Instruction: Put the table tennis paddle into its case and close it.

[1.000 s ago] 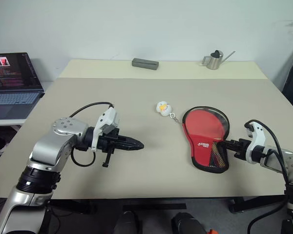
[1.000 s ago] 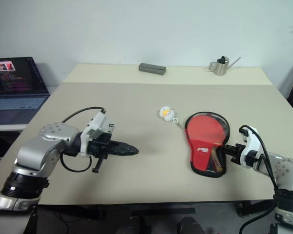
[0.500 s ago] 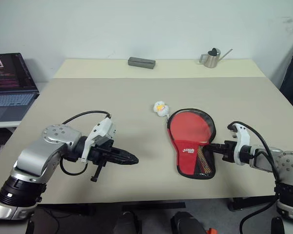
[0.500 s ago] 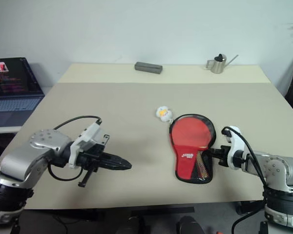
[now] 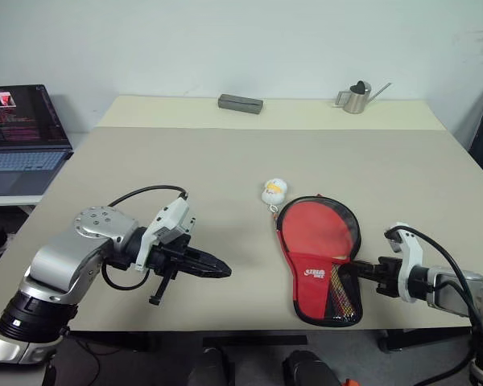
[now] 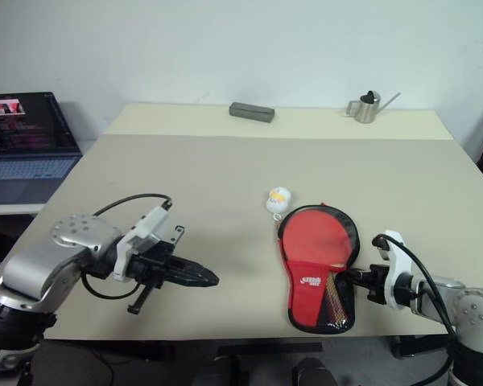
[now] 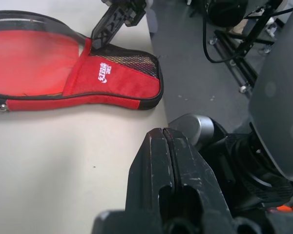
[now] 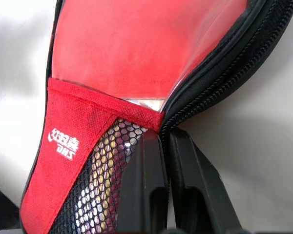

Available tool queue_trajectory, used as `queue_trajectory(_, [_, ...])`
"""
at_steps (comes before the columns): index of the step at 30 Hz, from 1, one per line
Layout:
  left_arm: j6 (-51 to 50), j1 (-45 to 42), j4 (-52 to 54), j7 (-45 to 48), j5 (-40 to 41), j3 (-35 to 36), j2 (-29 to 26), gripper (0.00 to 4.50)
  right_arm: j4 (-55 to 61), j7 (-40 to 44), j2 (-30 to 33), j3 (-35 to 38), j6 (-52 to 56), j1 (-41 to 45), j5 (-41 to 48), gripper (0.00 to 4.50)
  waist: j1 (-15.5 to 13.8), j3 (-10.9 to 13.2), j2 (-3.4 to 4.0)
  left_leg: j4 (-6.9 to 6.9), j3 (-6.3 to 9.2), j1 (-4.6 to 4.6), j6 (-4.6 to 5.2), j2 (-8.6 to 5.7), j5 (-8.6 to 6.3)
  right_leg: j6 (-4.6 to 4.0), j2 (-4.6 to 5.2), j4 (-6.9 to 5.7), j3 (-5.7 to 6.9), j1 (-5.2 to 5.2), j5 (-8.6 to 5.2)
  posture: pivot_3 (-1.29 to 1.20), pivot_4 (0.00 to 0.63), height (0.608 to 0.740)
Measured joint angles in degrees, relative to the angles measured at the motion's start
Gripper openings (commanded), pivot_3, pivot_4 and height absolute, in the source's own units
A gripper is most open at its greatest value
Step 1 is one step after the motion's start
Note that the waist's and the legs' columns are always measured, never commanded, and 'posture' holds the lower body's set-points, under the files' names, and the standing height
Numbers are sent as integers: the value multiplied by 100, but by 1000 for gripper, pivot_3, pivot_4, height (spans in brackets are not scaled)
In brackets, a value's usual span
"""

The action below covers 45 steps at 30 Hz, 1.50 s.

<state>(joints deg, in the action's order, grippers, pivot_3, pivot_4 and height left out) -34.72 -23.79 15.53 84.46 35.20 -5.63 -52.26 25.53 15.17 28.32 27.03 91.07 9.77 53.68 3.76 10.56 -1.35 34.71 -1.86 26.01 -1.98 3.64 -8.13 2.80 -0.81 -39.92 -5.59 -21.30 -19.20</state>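
The case (image 5: pixel 320 256) lies near the surface's front edge with the paddle (image 5: pixel 317 229) showing red inside. Right gripper (image 5: pixel 369 268) pinches its zipper edge; soft fabric, so grip that stiff rim. Left gripper (image 5: pixel 219 270) hovers apart, fingers together, empty.

Soft paddle-shaped case (image 5: pixel 319 259): black zipper edge, red panel, small white print, black honeycomb mesh pocket. Red rubber paddle face (image 8: pixel 136 44) glows through clear window. Round ball charm (image 5: pixel 274 192): white, yellow patch. Counter (image 5: pixel 225 169): plain beige. Flat bar (image 5: pixel 240 103): dark grey. Small watering can (image 5: pixel 356 98): silver metal. Laptop (image 5: pixel 20 133): dark screen, coloured text lines.
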Motion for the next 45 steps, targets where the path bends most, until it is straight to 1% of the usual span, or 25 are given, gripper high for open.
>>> queue_trajectory(6, [0, -22, -1, -1, 10, -105, 68, 0, 234, -459, -273, 168, 6, -198, 385, 17, -34, -1, -1, 1, 1, 0, 0, 2, 0, -1, -1, 0, -2, -1, 0, 0, 150, 740])
queue_trajectory(14, [-2, -59, 0, -10, 24, -125, 94, 0, 241, -808, -319, 176, 43, -182, 614, 17, -30, -1, -1, 0, 1, -1, 0, 4, 0, -5, -2, 0, -1, -2, -3, 0, 150, 740])
queue_trajectory(17, [-6, -58, 3, -23, 28, -125, 105, 0, 216, -902, -368, 277, 73, -181, 673, 734, -32, -1, -2, 1, 1, -1, 0, 3, 0, -5, -1, 0, -2, -1, -3, 0, 150, 740])
queue_trajectory(21, [-18, -45, 54, -64, 41, -125, 110, 0, 165, -915, -367, 579, 91, -290, 789, 2062, -36, -1, -2, 2, 1, 0, 0, 2, 0, -5, 1, 0, -5, -1, -3, 0, 150, 740])
queue_trajectory(25, [-24, 78, 105, -144, 79, -115, 124, 0, 102, -440, 129, 1031, -60, -790, 901, 3387, -55, -1, -2, 1, 0, 0, 0, 1, 0, -1, 7, 4, -3, 2, -5, 0, 150, 740])
queue_trajectory(28, [-29, 119, 114, -171, 81, -115, 125, 0, 33, 43, 577, 1245, -471, -1161, 863, 4420, -52, -1, -3, 4, 0, -1, 0, 0, 0, 1, 7, 4, -5, 3, -6, 0, 150, 740])
queue_trajectory(31, [-29, 118, 116, -232, 83, -112, 143, 0, 32, 599, 872, 1232, -954, -1373, 819, 4470, -33, -1, -3, 5, 1, -5, 0, 3, 0, 3, 4, 3, -7, 3, -5, 0, 150, 740])
queue_trajectory(34, [-39, 88, 52, -393, 82, -102, 245, 0, 113, 931, 1059, 1106, -1485, -1216, 779, 4470, 3, -2, -3, 9, 2, -8, 1, 3, 0, 12, 4, 2, -11, 4, 0, 0, 150, 740])
queue_trajectory(37, [-136, -2, -66, -631, 80, -61, 351, 0, 368, 1071, 1131, 690, -1990, -728, 693, 4470, 20, -1, -3, 13, 5, -7, 1, 2, 1, 16, 3, 2, -11, 3, 4, 0, 150, 740])
queue_trajectory(40, [-163, -22, -67, -805, 84, 36, 415, 0, 579, 1183, 1287, 136, -2582, -243, 362, 4470, 1, -1, -4, 13, 2, -4, 1, 1, 1, 15, 6, 4, -12, 3, 2, 0, 150, 740])
queue_trajectory(42, [-200, -29, -72, -914, 84, 98, 432, 0, 619, 1280, 1388, -121, -2829, -129, 185, 4470, -28, -1, -4, 11, 2, -1, 0, 1, 0, 14, 6, 11, -10, 3, 1, 0, 150, 740])
queue_trajectory(45, [-187, -54, -253, -1230, -3, 191, 504, 0, 632, 1615, 1607, -730, -3340, -78, -309, 4470, -68, -1, -4, 8, 3, 1, 0, -2, 0, 12, 6, 12, -5, 2, 1, 0, 150, 740])
